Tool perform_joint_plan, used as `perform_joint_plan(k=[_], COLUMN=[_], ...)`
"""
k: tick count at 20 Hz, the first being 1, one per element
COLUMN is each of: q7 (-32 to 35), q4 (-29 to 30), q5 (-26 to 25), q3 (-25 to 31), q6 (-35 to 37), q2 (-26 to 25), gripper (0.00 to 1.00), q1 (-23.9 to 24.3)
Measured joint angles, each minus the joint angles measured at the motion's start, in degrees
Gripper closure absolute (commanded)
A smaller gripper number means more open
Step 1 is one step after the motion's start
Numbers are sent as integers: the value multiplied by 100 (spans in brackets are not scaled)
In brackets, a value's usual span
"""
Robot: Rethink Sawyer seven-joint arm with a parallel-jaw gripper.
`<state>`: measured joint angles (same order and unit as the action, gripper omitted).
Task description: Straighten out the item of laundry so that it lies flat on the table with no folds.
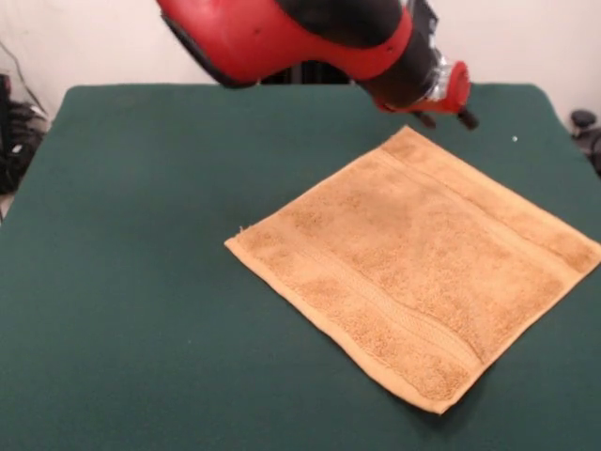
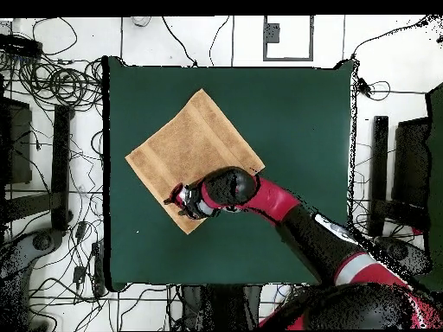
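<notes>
The tan-orange towel [image 1: 413, 258] lies spread out flat on the dark green table [image 1: 141, 235], turned like a diamond, with border bands along two sides. No fold shows. My gripper [image 1: 447, 119] hangs just above the towel's far corner, open and empty, with its two dark tips apart. In the overhead view the towel [image 2: 192, 147] lies in the table's [image 2: 294, 130] upper left part. There the gripper [image 2: 176, 200] is over the towel's corner nearest the robot's base, and the arm hides part of that corner.
The red and black arm [image 1: 300, 38] crosses the top of the front view. Cables and equipment [image 2: 52, 86] lie on the floor around the table. A small white speck [image 1: 515, 139] sits on the cloth near the far right corner.
</notes>
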<state>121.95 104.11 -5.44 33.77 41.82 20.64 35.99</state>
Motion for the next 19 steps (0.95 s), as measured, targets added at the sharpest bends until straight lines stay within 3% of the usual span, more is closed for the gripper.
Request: perform_joint_plan(k=[2,7,13,19], q7=[0,0,0,0], q4=[-32,-54,-189,-373], q5=[-741,-1725,-2163,-2376], q3=[-265,-589,-944,-1150], q6=[-531,-1448,-2009,-2157], q2=[410,1095,1547,1645], gripper=[0,0,0,0], q1=[-350,-777,-957,-902])
